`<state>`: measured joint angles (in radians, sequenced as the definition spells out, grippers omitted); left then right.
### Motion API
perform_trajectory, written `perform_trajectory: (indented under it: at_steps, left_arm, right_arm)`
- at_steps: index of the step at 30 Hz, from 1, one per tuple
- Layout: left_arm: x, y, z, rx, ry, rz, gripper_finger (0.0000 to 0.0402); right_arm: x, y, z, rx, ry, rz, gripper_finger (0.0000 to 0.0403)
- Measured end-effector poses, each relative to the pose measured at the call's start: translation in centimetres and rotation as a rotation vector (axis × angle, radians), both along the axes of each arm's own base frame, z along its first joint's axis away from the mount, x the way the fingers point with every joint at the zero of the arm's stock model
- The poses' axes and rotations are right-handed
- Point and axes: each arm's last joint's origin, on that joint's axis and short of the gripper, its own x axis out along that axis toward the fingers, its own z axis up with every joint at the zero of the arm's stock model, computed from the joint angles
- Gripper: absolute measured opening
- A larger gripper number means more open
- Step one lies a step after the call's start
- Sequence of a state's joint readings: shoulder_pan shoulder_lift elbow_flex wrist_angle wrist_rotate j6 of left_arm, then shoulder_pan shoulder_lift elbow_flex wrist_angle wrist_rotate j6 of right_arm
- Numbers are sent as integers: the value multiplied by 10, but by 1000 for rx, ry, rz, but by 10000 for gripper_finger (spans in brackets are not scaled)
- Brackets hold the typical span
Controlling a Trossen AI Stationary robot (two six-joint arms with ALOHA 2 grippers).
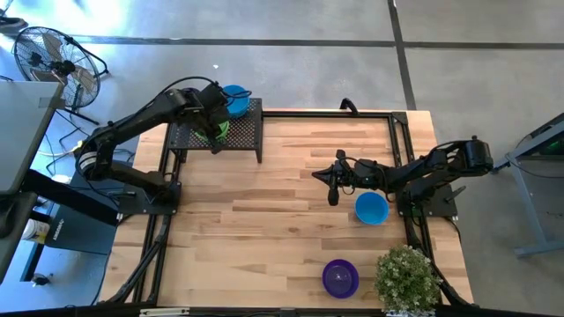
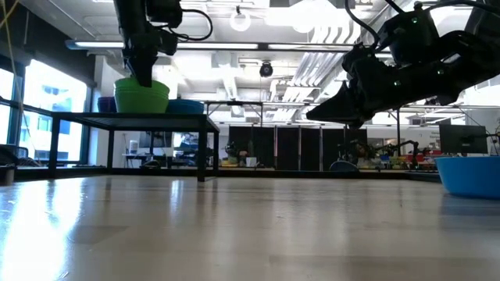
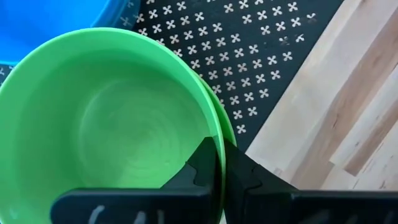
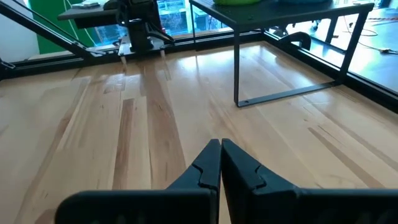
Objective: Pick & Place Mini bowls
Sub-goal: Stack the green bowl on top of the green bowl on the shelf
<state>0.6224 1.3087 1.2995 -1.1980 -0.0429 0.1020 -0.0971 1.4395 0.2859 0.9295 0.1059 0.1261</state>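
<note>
Bowl, green [image 3: 112, 118], upright, mouth up, on rack [image 3: 261, 62]; left tool [image 3: 219, 163] pinching its rim; right tool [image 4: 220, 163] closed, empty.

Robotics lab (workbenches [image 2: 375, 162], ceiling ducts [image 2: 312, 55])

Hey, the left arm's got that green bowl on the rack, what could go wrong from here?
1. The left gripper pinches only the green bowl's rim, so the bowl may tilt or slip when lifted.
2. That bowl seems nested in another green one, whose edge shows beside it; both might come up together.
3. The blue bowl sits right beside it on the rack and could get nudged.
</note>
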Motion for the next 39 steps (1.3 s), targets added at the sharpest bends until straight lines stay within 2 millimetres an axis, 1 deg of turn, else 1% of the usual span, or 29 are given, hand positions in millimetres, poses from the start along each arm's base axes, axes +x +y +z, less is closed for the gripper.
perform_trajectory:
  at_steps: [3, 5, 8, 12, 16, 19, 22, 29, 31, 34, 39]
  left_arm:
    - [0, 0, 0, -8, 0, -2, 4]
    - [-1, -1, 0, -15, 3, -4, 14]
    - [-1, -1, -1, -21, 9, -4, 38]
    - [-2, -2, 1, -28, 19, 0, 80]
    - [-2, -2, 9, -18, 1, 2, 117]
    - [-3, -3, 16, -11, -4, -3, 137]
    - [-3, -3, 18, -5, -12, -5, 147]
    - [-3, -3, 18, -6, -8, -4, 151]
    - [-3, -3, 18, -8, -2, -3, 158]
    - [-4, -4, 17, -16, 8, 1, 182]
    - [-4, -3, 17, -15, 7, 17, 242]
  right_arm:
    - [0, 0, 0, 0, 1, 0, 1]
    - [0, 0, 0, 0, 3, 0, 2]
    - [0, 0, -1, 0, 6, 0, 1]
    - [0, 0, -1, 0, 6, 0, 2]
    - [0, 0, -1, 0, 5, 0, 1]
    - [0, 0, -1, 0, 5, 0, 2]
    - [0, 0, -1, 0, 5, 0, 1]
    - [0, 0, -1, 0, 5, 1, 2]
    - [0, 0, -1, 0, 5, 1, 1]
    - [0, 0, -1, 0, 5, 1, 2]
    - [0, 0, -1, 0, 5, 1, 1]
